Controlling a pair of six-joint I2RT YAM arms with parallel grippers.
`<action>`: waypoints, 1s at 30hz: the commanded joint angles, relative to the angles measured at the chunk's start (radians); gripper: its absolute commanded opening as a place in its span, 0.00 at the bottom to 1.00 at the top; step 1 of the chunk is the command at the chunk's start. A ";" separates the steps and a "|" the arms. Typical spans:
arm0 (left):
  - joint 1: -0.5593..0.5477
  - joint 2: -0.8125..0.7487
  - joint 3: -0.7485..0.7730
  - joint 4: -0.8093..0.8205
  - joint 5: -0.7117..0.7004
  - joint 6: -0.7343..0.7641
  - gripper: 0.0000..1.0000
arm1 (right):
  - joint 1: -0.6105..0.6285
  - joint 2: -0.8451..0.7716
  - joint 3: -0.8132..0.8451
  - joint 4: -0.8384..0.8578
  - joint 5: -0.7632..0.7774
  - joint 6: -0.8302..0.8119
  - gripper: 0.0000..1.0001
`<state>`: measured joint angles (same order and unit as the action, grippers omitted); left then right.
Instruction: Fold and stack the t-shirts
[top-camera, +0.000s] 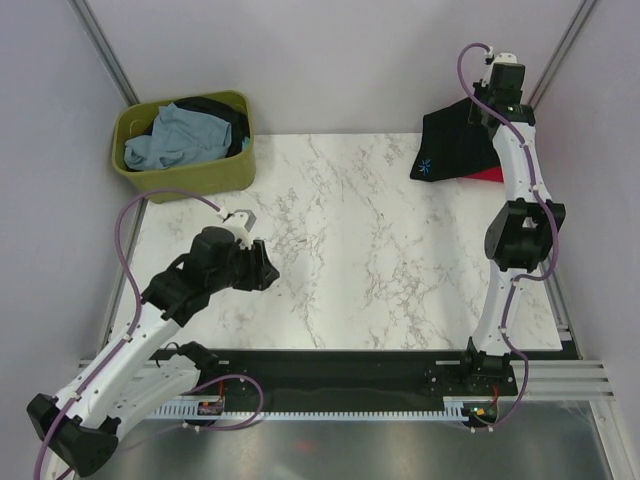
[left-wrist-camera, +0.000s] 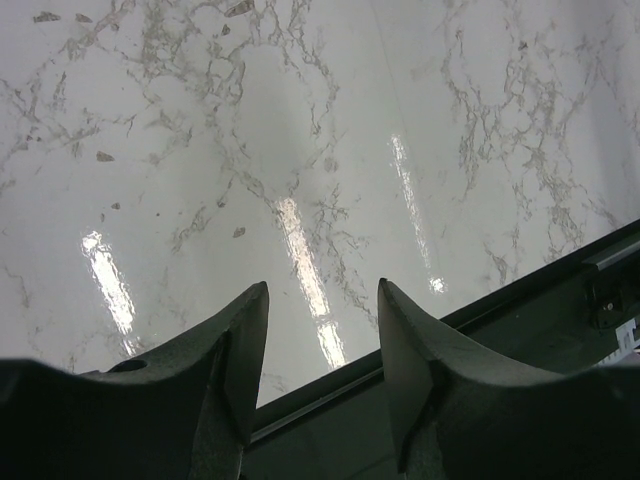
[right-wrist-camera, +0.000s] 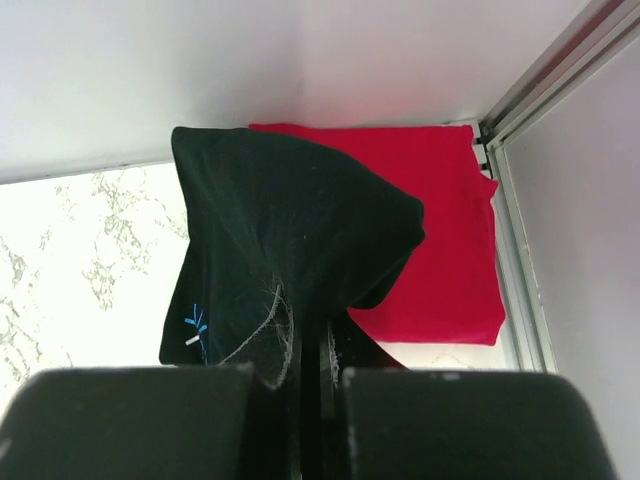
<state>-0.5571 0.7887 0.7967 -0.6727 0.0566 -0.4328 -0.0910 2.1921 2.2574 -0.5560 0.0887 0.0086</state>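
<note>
The black shirt (top-camera: 455, 140) is at about 1 o'clock on the white marble table (top-camera: 350, 230), in the far right corner. The right gripper (right-wrist-camera: 310, 345) has its jaws squeezed tight on a bit of the black cloth. The cloth goes up to the jaws and hangs down from them like a little tent. A small blue star print (top-camera: 427, 167) shows near the shirt's left edge. The red shirt (right-wrist-camera: 440, 230) lies flat under the black one, next to the back wall. It sticks out on the right side.

The left gripper (left-wrist-camera: 322, 340) is at about 8 o'clock, above the table near the front edge. Its jaws are half open and there is nothing between them.

The green tub (top-camera: 190, 180) is at about 10 o'clock, in the far left corner. A pale blue shirt (top-camera: 175, 140) lies crumpled inside it. A dark shirt (top-camera: 225, 115) is bunched up beside that one, toward the back of the tub.
</note>
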 joint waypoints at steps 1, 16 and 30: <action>-0.003 0.001 0.019 -0.002 -0.001 0.023 0.55 | -0.006 0.014 0.085 0.053 0.017 -0.044 0.00; -0.003 0.009 0.019 -0.001 0.000 0.025 0.55 | -0.010 -0.011 0.139 0.047 -0.119 -0.062 0.00; -0.003 0.015 0.018 -0.001 0.002 0.025 0.55 | -0.012 -0.051 0.145 0.041 -0.150 -0.050 0.00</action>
<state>-0.5579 0.8036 0.7967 -0.6792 0.0570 -0.4328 -0.0978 2.2208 2.3386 -0.5591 -0.0593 -0.0341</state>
